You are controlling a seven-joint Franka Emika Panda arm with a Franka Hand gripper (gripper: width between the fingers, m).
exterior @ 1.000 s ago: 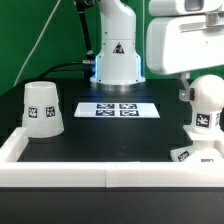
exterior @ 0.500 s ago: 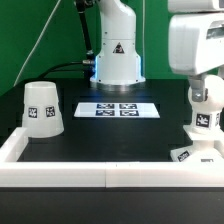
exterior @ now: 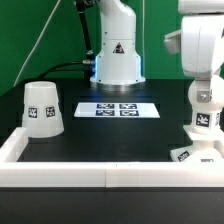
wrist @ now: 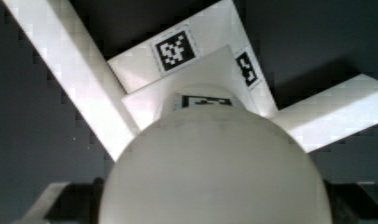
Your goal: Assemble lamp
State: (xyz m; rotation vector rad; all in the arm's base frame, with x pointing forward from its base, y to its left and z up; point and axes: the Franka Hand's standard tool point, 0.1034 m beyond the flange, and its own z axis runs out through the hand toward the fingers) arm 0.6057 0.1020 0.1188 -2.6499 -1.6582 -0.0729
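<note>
White pincer point(exterior: 203, 88) above bulb point(exterior: 206, 118) on base point(exterior: 198, 153), grip cannot be told, shade point(exterior: 42, 108) well apart.

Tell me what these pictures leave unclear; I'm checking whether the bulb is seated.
- End effector: exterior view, fingertips lost against the rounded white plastic bulb; grip state unreadable. Wrist view, the bulb fills the lower middle of the picture.
- Square stepped white base: exterior view, cut by the right edge; the bulb hides the joint.
- White truncated-cone shade: absent from the wrist view.
</note>
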